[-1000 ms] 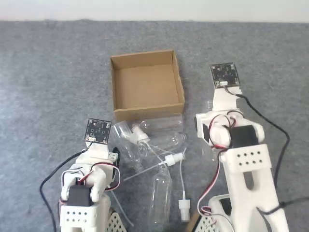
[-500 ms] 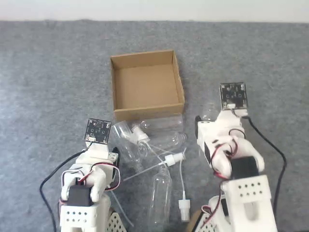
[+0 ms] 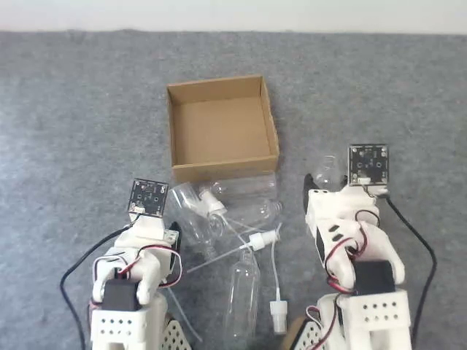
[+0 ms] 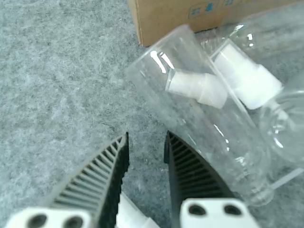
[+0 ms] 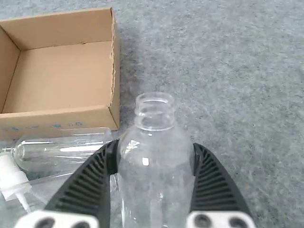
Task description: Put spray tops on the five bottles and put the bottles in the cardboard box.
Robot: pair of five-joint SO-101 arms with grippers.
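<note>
My right gripper [image 5: 154,148] clamps an uncapped bottle [image 5: 153,118], base hidden; left gripper [image 4: 146,137] narrow, empty.

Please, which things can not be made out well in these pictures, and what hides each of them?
High view: how many bottles lie in the pile; they are clear and overlap.
Right wrist view: the lower part of the held bottle; the picture's edge and the right gripper cut it off.
Left wrist view: the inside of the cardboard box; the picture's edge cuts the box off.
</note>
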